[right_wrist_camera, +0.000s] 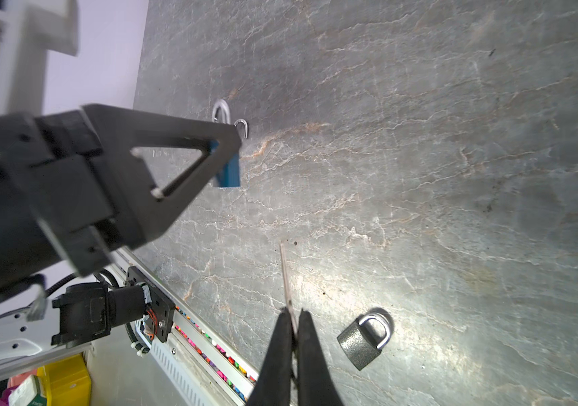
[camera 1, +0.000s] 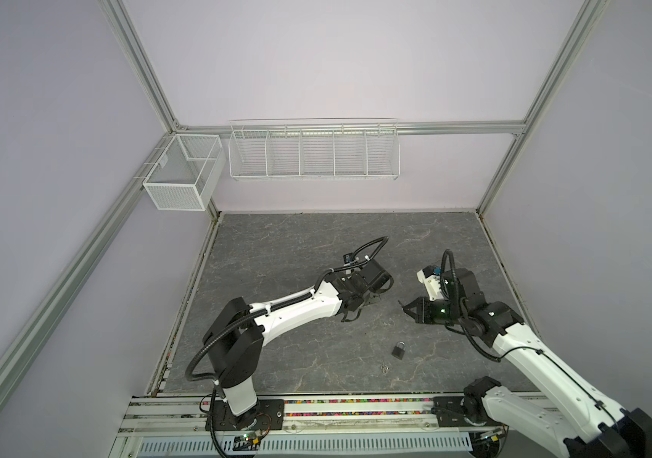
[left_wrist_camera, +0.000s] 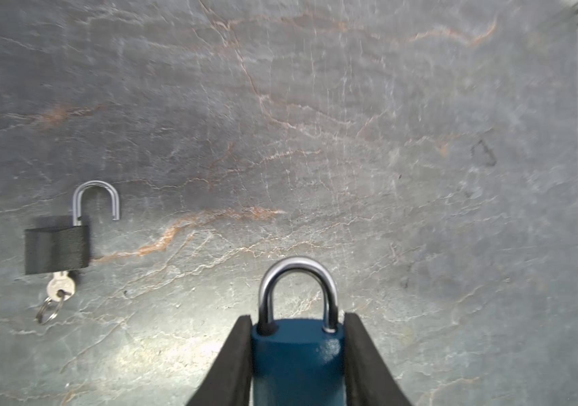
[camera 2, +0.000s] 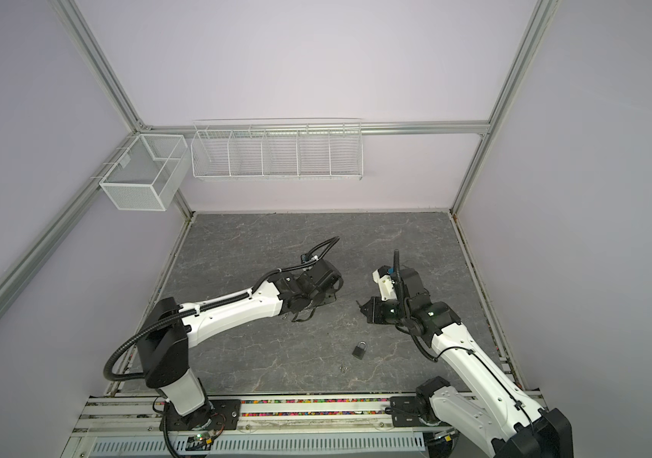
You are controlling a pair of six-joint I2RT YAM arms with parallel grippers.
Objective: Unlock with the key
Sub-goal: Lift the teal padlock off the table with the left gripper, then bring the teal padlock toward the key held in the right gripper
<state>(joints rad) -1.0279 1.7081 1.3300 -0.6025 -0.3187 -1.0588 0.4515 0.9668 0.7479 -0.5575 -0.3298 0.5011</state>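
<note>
Left gripper (left_wrist_camera: 297,316) grasps blue-bodied steel-shackle padlock (left_wrist_camera: 297,358), mid-frame in both top views. Right gripper (right_wrist_camera: 293,312), just right of it, pinches thin silver key (right_wrist_camera: 284,274). Step: pre-insertion. Next: align tip with keyway, unseen.

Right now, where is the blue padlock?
In the left wrist view, the blue padlock is clamped in the left hand above the table, near an open black padlock.
</note>
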